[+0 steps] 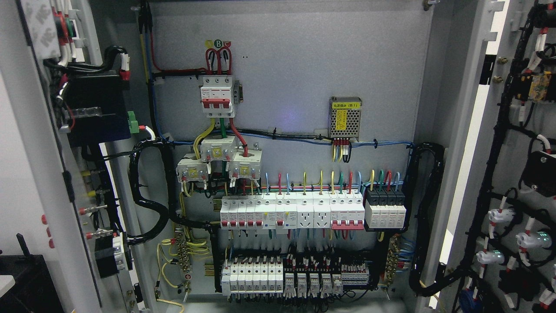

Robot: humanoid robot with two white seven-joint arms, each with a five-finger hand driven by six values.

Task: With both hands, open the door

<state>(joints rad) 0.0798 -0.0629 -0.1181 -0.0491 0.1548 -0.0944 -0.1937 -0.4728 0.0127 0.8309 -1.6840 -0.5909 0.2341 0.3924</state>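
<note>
A grey metal back panel point(295, 65) fills the middle of the view, the inside of an electrical cabinet with both doors swung wide. The left door point(39, 174) stands open at the picture's left edge, its inner face carrying a black box and bundled wires; the right door point(512, 174) stands open at the right edge, its inner face hung with black cable looms and white indicator lamp backs.

Readable marks are few: a green round sticker with the letter "B" point(218, 43) sits above the red-and-white main breaker point(216, 96), and the small mesh-cased power supply point(345, 116) wears a yellow label whose print ends in "(B1)" (the rest is too small to read).

Inside the cabinet, three white current transformers point(219, 158) sit below the main breaker, a row of white breakers and sockets point(293, 211) runs across the middle, and a lower row of terminal blocks point(295, 278) sits beneath.

Neither robot hand shows, so I cannot tell how the fingers stand.
</note>
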